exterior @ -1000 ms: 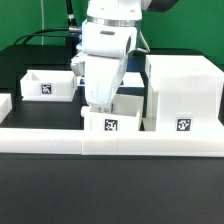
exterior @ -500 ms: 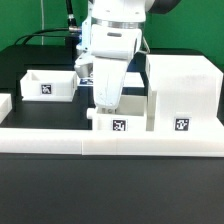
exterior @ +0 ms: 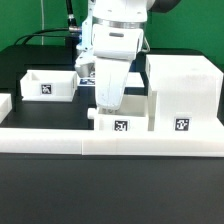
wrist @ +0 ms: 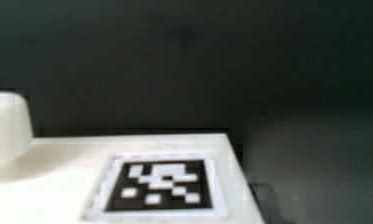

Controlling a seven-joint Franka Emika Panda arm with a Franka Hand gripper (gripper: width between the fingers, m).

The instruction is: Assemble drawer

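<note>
In the exterior view the tall white closed-fronted housing [exterior: 185, 85] stands at the right, with a tag low on its face. A small white tagged tray [exterior: 121, 122] sits against its left side. A second tray [exterior: 45, 85] stands at the back left. My gripper [exterior: 103, 106] reaches down into the middle tray at its left wall, and its fingertips are hidden by the hand and the tray. The wrist view shows a tagged white surface [wrist: 165, 185] close up and a rounded white part [wrist: 5, 130]. No fingers show clearly there.
A long low white rail [exterior: 110, 142] runs across the front, just before the middle tray and the housing. A white piece [exterior: 4, 102] shows at the left edge. The black tabletop [exterior: 40, 115] lies between the two trays. Cables hang behind the arm.
The middle tray and my hand have moved toward the exterior view's right, closing the gap to the housing. Over the last half second almost nothing has moved.
</note>
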